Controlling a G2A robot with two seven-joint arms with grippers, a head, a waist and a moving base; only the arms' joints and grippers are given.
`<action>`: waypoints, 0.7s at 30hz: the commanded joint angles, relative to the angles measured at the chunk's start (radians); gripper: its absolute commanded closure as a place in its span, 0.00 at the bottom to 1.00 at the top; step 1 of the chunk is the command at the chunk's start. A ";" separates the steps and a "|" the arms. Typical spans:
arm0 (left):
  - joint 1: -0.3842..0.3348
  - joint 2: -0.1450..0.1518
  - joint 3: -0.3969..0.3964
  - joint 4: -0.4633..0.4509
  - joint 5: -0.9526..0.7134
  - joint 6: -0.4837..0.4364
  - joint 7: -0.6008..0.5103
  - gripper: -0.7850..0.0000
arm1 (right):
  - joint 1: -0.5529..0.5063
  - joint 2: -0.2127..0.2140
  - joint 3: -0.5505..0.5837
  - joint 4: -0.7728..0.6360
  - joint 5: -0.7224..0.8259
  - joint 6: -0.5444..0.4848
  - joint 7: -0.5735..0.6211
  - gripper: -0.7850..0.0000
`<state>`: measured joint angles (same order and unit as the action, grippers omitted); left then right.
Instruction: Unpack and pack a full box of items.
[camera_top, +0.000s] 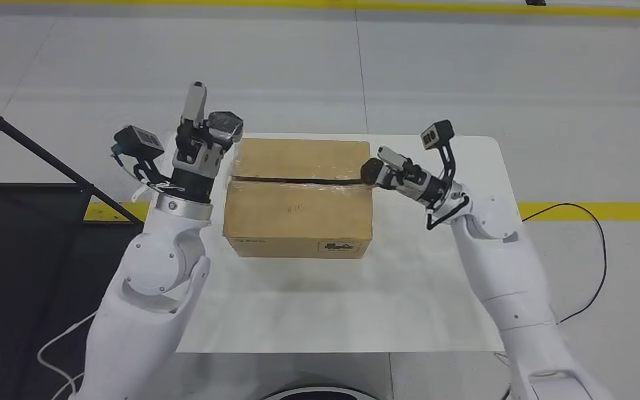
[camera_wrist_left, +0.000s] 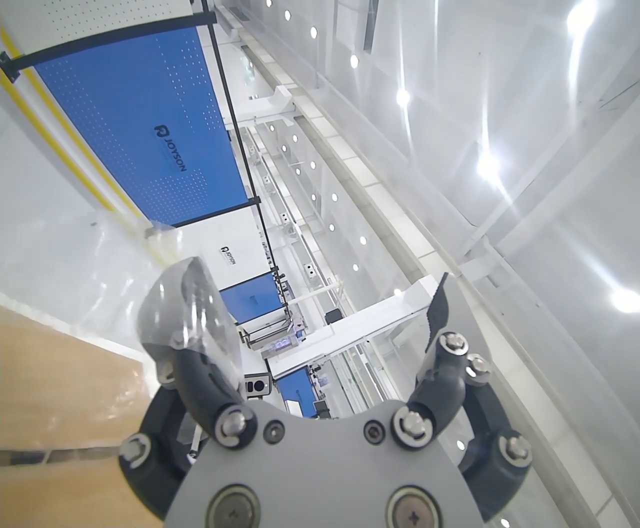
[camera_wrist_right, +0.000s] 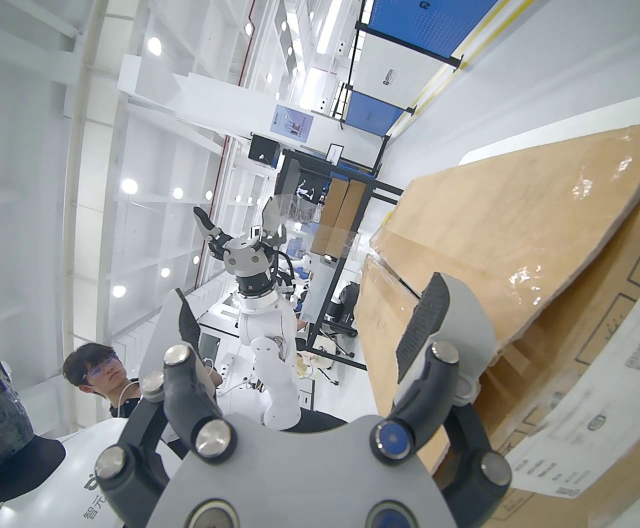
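The brown box (camera_top: 298, 200) is seen at the back edge of the white table (camera_top: 440, 290), left of its middle, with its two top flaps (camera_wrist_right: 500, 210) folded shut and a dark gap (camera_top: 300, 180) between them. The left gripper (camera_top: 210, 118) is held up high beside the box's left end. Its fingers are spread wide with nothing held between them, and a bit of clear film (camera_wrist_left: 185, 310), maybe tape, is stuck on one finger. The right gripper (camera_top: 380, 163) is placed at the box's right end, close by the gap, also spread wide and holding nothing. The box is made of stiff card and is likely heavy if full, so it should not be lifted by a flap. The flaps look thin and bendy, so each is best taken by its free edge at the gap and folded outward. The shiny patches on top may be slippery.
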<state>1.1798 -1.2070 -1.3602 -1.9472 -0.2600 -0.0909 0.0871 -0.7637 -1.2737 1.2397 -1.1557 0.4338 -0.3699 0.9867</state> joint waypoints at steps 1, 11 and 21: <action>-0.004 -0.003 0.010 0.004 0.001 0.001 -0.002 0.00 | -0.018 0.006 0.017 -0.021 -0.004 0.005 -0.003 0.00; -0.021 -0.018 0.055 0.012 -0.005 -0.005 -0.021 0.00 | -0.091 0.027 0.073 -0.090 -0.015 0.027 -0.012 0.00; -0.038 -0.034 0.094 0.029 -0.025 -0.009 -0.044 0.00 | -0.138 0.041 0.111 -0.119 -0.010 0.023 -0.025 0.00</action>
<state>1.1424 -1.2398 -1.2677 -1.9194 -0.2825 -0.1005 0.0450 -0.8987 -1.2335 1.3499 -1.2726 0.4234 -0.3476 0.9619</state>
